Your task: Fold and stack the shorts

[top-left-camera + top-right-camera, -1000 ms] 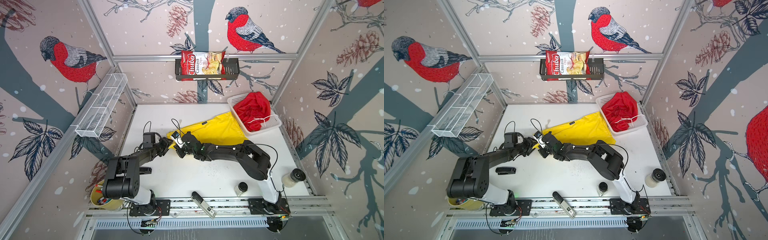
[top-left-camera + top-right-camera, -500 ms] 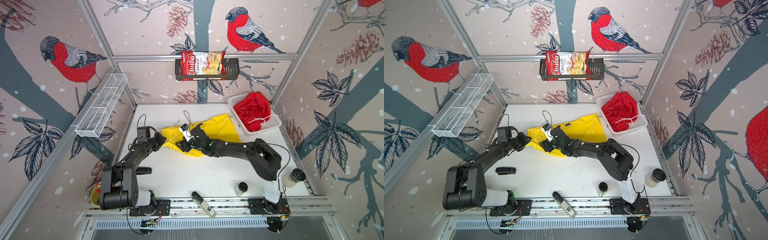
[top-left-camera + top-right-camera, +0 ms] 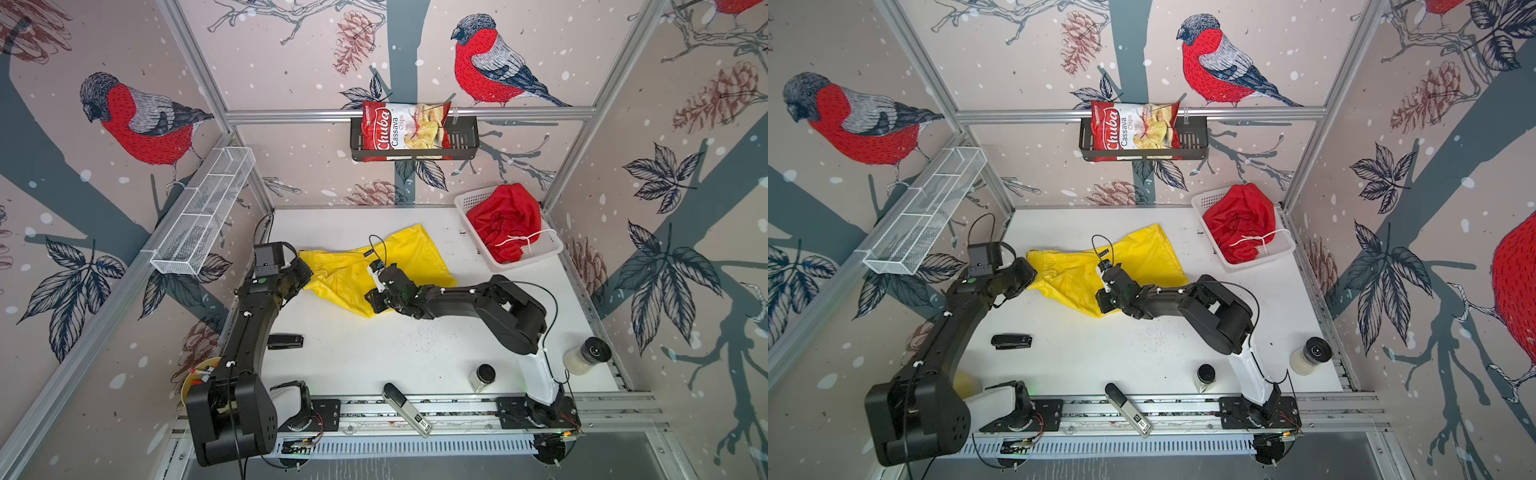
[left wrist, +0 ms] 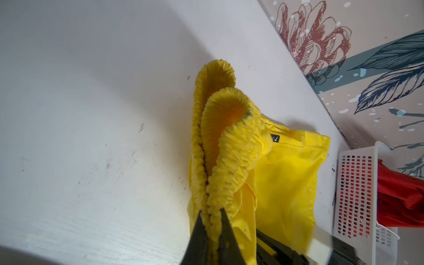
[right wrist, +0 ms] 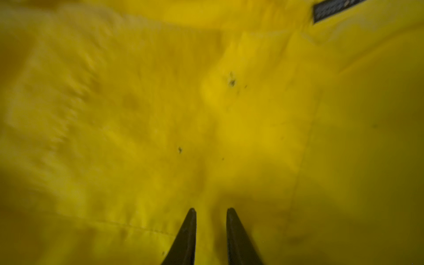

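Here the yellow shorts [image 3: 353,274] lie rumpled on the white surface [image 3: 374,357], left of its middle, with one leg spread flat towards the back and a folded corner pointing to the front. The left gripper [image 4: 212,221] is clamped tight on the gathered elastic waistband [image 4: 226,142] at the left end of the garment. In the left wrist view that band rises from between the dark fingers [image 4: 199,238] as a doubled loop, lifted off the surface. A small black tag [image 4: 274,138] shows on the fabric just past the band. The right gripper [image 5: 211,210] hangs over the middle of the yellow shorts, pointing down at the cloth. Its jaws stand a narrow way apart, and nothing shows pinched between the tips. The right wrist view is blurred, so whether the tips touch the fabric cannot be told. The red shorts [image 3: 503,220] sit bunched in the white basket [image 3: 550,249] at the back right corner, well apart from the yellow pair, with the white drawstring [image 3: 521,239] lying across their front.
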Controlling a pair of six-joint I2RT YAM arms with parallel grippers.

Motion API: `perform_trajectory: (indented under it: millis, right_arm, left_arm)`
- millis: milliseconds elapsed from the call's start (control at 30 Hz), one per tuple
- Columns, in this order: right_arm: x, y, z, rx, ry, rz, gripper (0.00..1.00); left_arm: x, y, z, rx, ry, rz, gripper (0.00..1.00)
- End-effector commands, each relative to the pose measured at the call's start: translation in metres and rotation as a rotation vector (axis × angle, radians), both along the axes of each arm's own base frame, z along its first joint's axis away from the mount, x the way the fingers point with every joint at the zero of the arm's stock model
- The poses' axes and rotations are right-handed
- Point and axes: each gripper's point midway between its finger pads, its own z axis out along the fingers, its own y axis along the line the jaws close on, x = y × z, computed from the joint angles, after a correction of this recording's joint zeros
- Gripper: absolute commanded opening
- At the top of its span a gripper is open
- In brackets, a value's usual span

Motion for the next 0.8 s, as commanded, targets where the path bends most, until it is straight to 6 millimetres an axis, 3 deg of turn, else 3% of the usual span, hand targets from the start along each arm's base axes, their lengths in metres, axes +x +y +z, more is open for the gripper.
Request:
perform_trajectory:
  millis: [0, 100, 167, 233, 367, 500, 767]
  right_arm:
    - [-0.027, 0.029, 0.000, 0.044, 0.074, 0.063, 0.26]
    - [-0.046, 0.050, 0.012, 0.072, 0.061, 0.131, 0.26]
    - [-0.043, 0.049, 0.029, 0.118, 0.055, 0.139, 0.26]
    - [-0.027, 0.035, 0.051, 0.176, 0.052, 0.114, 0.26]
    - [0.022, -0.030, 0.080, 0.195, 0.026, -0.042, 0.26]
    - [0.035, -0.089, 0.061, 0.088, 0.015, -0.151, 0.26]
    - [0.005, -0.129, 0.008, 0.019, 0.115, -0.219, 0.24]
  left_arm:
    - [0.004, 0.003, 0.024, 0.056, -0.024, -0.035, 0.00]
    - [0.010, 0.003, 0.050, 0.076, -0.043, -0.059, 0.00]
    - [0.012, 0.003, 0.061, 0.087, -0.041, -0.079, 0.00]
    - [0.013, 0.004, 0.069, 0.106, -0.019, -0.092, 0.00]
    - [0.011, 0.012, 0.081, 0.170, 0.026, -0.101, 0.00]
    - [0.011, 0.026, 0.096, 0.254, 0.027, -0.075, 0.00]
    - [0.020, 0.027, 0.097, 0.247, 0.043, -0.075, 0.00]
